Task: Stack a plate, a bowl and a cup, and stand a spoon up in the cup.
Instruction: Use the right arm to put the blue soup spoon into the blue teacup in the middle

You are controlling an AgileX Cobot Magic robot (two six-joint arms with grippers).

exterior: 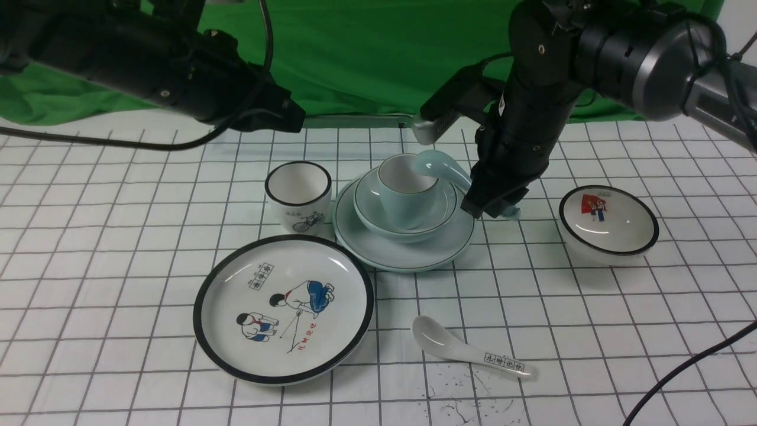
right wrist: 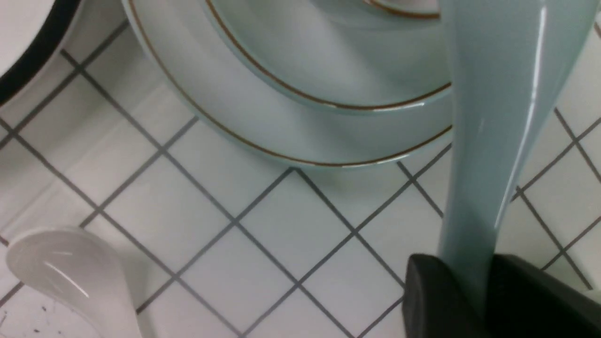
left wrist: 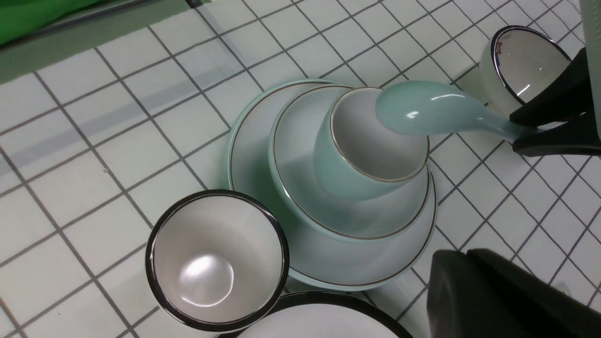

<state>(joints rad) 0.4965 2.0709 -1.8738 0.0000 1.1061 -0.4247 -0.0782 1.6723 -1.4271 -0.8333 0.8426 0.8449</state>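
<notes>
**A:** Front view: what is gripped, and how do the jaws stand?

**B:** The right gripper (exterior: 494, 207) is seen closed on the handle end of the pale blue spoon (exterior: 440, 167), the jaws parted only by the handle's thickness. The spoon is held in the air, its scoop raised at the right rim of the cup (exterior: 408, 198). Whether it touches the rim cannot be told. The cup is stood in the bowl (exterior: 368, 206), and the bowl is set on the plate (exterior: 408, 253), on the gridded table (exterior: 118, 266). A white cup (exterior: 298, 195) with a bicycle drawing is placed just beside the plate on the left. A large picture plate (exterior: 284, 307) lies nearer the camera, with a white spoon (exterior: 467, 350) near it. A picture bowl (exterior: 609, 222) is set apart to the right.

**A:** Left wrist view?

**B:** The left gripper (left wrist: 474, 286) is shown as a dark mass near the plate's edge, its jaws closed with nothing between them. The spoon's scoop is seen overlapping the cup's rim, and the handle is pinched between the right gripper's black fingers (left wrist: 554, 110).

**A:** Right wrist view?

**B:** The handle is seen passing between two dark pads (right wrist: 436, 300) and clamped on both sides. The rims of bowl and plate are shown beyond it.
</notes>
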